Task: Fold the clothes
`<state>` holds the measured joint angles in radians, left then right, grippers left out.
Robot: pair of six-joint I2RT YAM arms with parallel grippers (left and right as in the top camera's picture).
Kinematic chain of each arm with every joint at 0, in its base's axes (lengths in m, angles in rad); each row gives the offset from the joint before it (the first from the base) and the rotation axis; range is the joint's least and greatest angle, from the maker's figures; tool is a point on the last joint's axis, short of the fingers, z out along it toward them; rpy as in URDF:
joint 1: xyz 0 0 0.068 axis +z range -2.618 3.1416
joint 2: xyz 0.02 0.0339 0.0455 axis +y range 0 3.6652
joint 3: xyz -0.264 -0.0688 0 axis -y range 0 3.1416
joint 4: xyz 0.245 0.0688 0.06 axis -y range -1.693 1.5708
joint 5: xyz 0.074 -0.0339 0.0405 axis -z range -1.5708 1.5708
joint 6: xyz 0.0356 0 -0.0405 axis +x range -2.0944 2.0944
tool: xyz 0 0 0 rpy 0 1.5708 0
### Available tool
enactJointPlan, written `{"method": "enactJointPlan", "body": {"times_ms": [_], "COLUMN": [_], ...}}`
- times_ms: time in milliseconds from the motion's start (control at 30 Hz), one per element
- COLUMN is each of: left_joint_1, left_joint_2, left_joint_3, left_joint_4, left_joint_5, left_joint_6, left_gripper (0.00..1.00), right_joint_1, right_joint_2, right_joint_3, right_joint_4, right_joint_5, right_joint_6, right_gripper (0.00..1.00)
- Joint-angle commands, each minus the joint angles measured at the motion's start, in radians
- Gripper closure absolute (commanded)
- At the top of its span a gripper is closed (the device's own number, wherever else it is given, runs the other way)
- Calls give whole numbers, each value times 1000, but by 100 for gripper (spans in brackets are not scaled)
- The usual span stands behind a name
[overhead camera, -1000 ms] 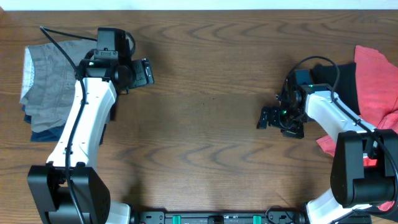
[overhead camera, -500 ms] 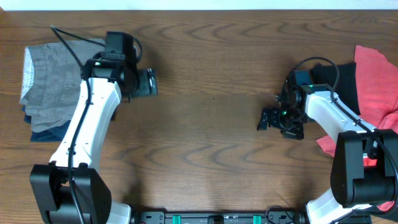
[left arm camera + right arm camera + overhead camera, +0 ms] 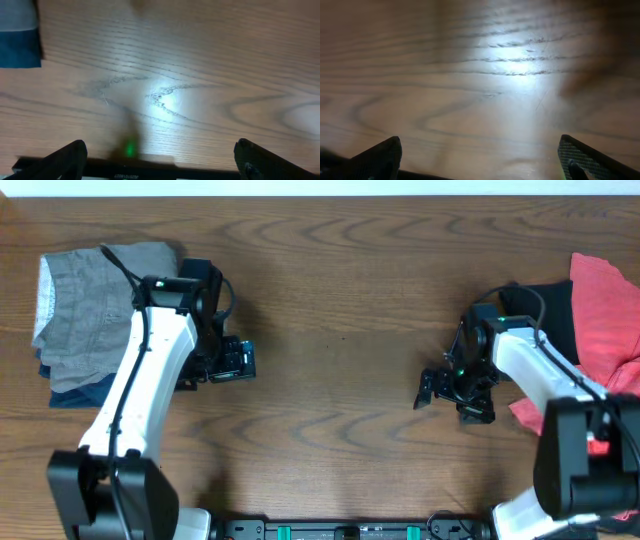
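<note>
The left gripper (image 3: 238, 360), jaws wide apart and empty, hung just right of the grey shorts (image 3: 90, 300) stacked on navy shorts (image 3: 75, 392) at far left. The right gripper (image 3: 440, 390), likewise agape, hovered beside the coral-red piece (image 3: 605, 310) and black piece (image 3: 550, 310) at right.

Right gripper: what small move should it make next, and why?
Probably swing the right gripper, open over bare table, toward the coral-red piece lying crumpled at the right edge; the grey shorts already lie folded on the left.
</note>
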<state>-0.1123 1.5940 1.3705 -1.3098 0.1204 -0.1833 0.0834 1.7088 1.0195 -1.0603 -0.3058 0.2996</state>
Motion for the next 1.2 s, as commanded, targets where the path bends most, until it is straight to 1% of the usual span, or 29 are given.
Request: {"method": "enactJointPlan", "body": {"times_ms": [0, 67, 200, 367, 433, 567, 633, 733, 867, 1033, 1167], "left_joint_1": [-35, -63, -134, -200, -205, -205, -205, -205, -205, -205, -205], "left_joint_2": [-144, -223, -395, -620, -706, -842, -897, -946, -954, -941, -941], "left_joint_3": [-4, -24, -74, -188, -243, -352, -399, -441, -473, -474, -474], "left_joint_4": [14, 48, 113, 219, 259, 299, 311, 313, 298, 298, 298], "left_joint_5": [6, 1, -67, -142, -143, -141, -111, -94, -94, -87, -87], "left_joint_6": [0, 7, 6, 6, 7, 7, 6, -9, -17, -17, -17], "left_gripper": [5, 5, 5, 5, 5, 4, 4, 4, 2, 2, 2], "right_joint_1": [-3, 8, 47, 137, 177, 224, 232, 232, 232, 232, 232], "right_joint_2": [-143, -216, -358, -547, -629, -755, -812, -880, -937, -947, -945], "right_joint_3": [1, -2, -2, -3, -3, -3, -3, -3, -3, -3, -3], "right_joint_4": [29, 65, 111, 128, 126, 125, 116, 87, 39, -43, -62], "right_joint_5": [26, 69, 127, 285, 335, 368, 382, 409, 450, 462, 463], "right_joint_6": [13, 40, 79, 110, 121, 123, 123, 123, 122, 122, 122], "right_gripper": [1, 1, 1, 1, 1, 1, 1, 1, 1, 1, 1]}}
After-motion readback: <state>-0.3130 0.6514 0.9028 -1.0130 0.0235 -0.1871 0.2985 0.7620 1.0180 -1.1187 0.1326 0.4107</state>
